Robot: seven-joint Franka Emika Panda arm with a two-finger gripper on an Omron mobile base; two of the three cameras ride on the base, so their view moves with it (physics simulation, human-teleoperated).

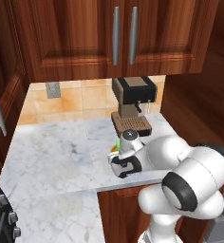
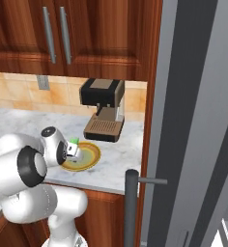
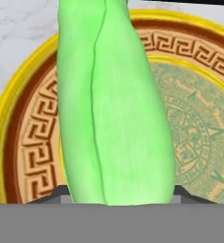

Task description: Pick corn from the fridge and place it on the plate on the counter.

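The bright green corn (image 3: 114,104) stands between my fingers, with my gripper (image 3: 116,198) shut on it just above the plate (image 3: 194,137). The plate has a yellow rim, a patterned brown band and a pale green centre. In the right base view the gripper (image 2: 71,151) hangs over the left part of the plate (image 2: 89,157), and the corn (image 2: 74,141) pokes out above the hand. The plate lies on the marbled counter (image 1: 52,152) near its front edge. From the left, a green sliver of corn (image 1: 117,142) shows beside the wrist. The grey fridge (image 2: 198,120) stands at the right.
A brown coffee machine (image 2: 104,108) stands on the counter just behind the plate, also seen from the left as the coffee machine (image 1: 133,102). Wooden wall cabinets (image 1: 118,33) hang overhead. The fridge's bar handle (image 2: 131,207) juts out near the counter's right end. Stove knobs (image 1: 4,213) sit low left.
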